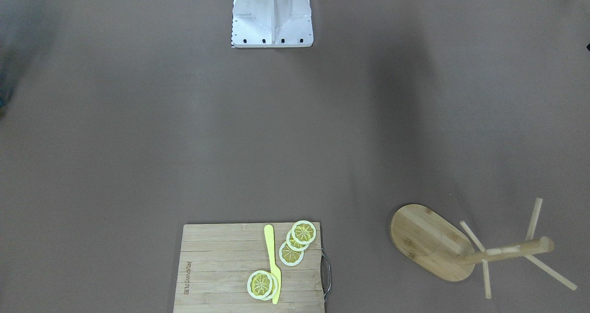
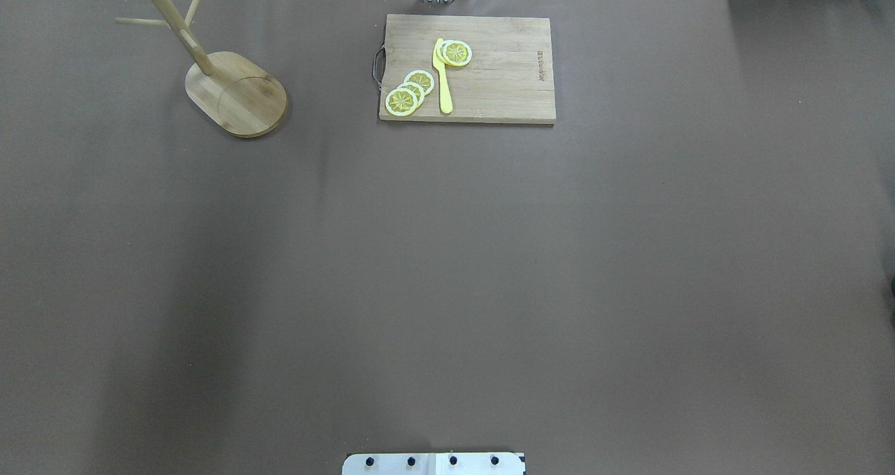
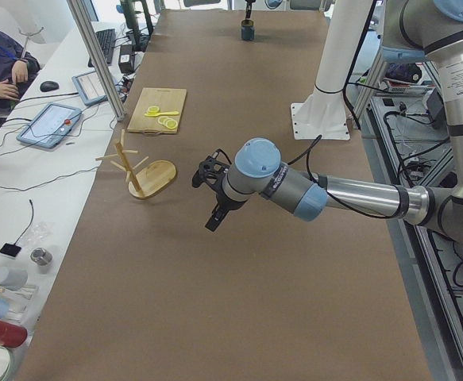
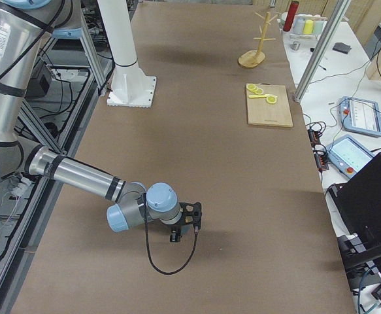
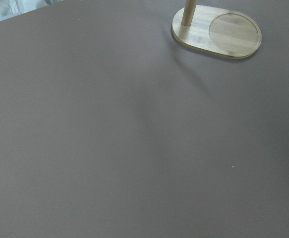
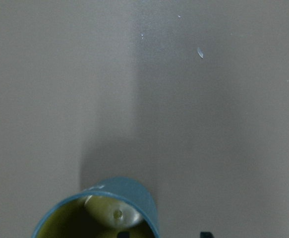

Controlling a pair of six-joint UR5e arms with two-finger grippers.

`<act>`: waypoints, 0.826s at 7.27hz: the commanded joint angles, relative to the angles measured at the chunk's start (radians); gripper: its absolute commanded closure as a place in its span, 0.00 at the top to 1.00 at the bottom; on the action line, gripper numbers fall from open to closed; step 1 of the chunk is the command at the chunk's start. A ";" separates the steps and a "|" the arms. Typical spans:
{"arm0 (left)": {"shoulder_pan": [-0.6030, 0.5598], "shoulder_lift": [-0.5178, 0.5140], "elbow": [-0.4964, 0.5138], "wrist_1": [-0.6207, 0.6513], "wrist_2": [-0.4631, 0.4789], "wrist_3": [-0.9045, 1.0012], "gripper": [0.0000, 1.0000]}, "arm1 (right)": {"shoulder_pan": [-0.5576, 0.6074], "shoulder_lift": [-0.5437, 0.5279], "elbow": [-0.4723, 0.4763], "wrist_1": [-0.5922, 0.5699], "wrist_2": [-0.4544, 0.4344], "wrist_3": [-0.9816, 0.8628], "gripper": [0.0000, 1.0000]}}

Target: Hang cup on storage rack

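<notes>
Overhead opposite front view, storage rack (image 2: 238,96) shared

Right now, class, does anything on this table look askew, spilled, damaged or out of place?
Nothing stands out. The rack stands upright, the lemon slices and yellow knife lie neatly on the board, and the cup sits upright with nothing spilled.

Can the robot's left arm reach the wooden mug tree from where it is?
Probably yes. The left arm hangs close to the mug tree, and only bare brown table lies between them.
</notes>
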 commanded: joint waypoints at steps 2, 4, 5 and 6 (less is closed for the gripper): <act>-0.001 0.001 0.002 -0.003 0.000 0.000 0.99 | -0.008 0.005 0.005 0.002 0.002 -0.001 0.00; -0.001 0.003 -0.001 -0.003 0.000 0.000 0.99 | -0.007 0.012 0.013 0.000 0.010 0.007 0.00; -0.001 0.003 0.001 -0.003 0.000 0.000 0.99 | -0.007 0.028 0.015 -0.005 0.015 0.015 0.00; -0.001 0.003 0.002 -0.003 0.000 0.000 0.99 | -0.007 0.050 0.010 -0.017 0.019 0.033 0.00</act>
